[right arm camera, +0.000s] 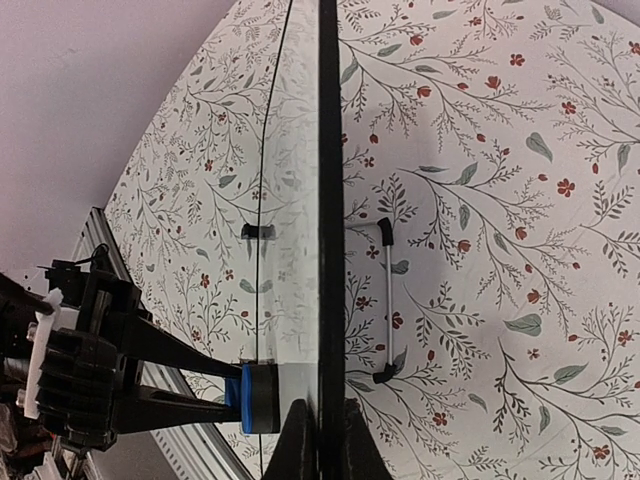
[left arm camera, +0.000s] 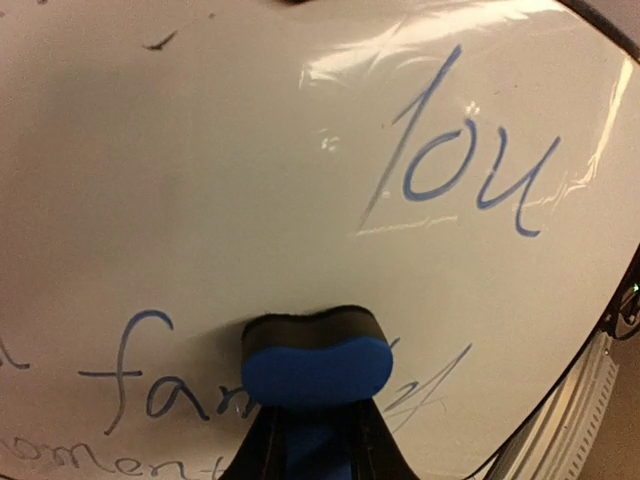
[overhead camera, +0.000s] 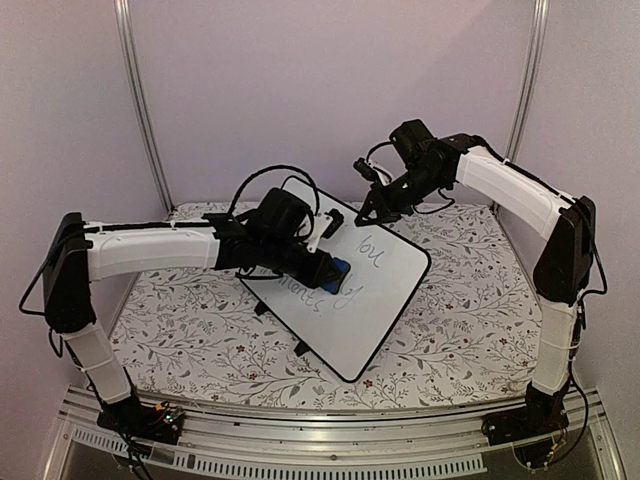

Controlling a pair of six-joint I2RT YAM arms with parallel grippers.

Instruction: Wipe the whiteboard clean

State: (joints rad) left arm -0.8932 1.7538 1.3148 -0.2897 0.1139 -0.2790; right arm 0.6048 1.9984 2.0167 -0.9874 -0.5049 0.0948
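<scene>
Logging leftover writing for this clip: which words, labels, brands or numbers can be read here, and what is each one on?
"You": blue handwriting, upper right of the whiteboard.
"fam": handwriting lower left on the whiteboard, the rest hidden behind the eraser.
"oment": handwriting at the bottom edge of the left wrist view, cut off on both sides.
Scribble right of the eraser: unreadable.
No labels, brands or numbers.

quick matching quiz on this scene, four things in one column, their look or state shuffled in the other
1. left gripper
2. right gripper
3. whiteboard
4. tablecloth

a. floral print
b. shut on the blue eraser
c. bears blue handwriting
d. shut on the whiteboard's edge

Pairs: 1-b, 2-d, 3-c, 4-a
</scene>
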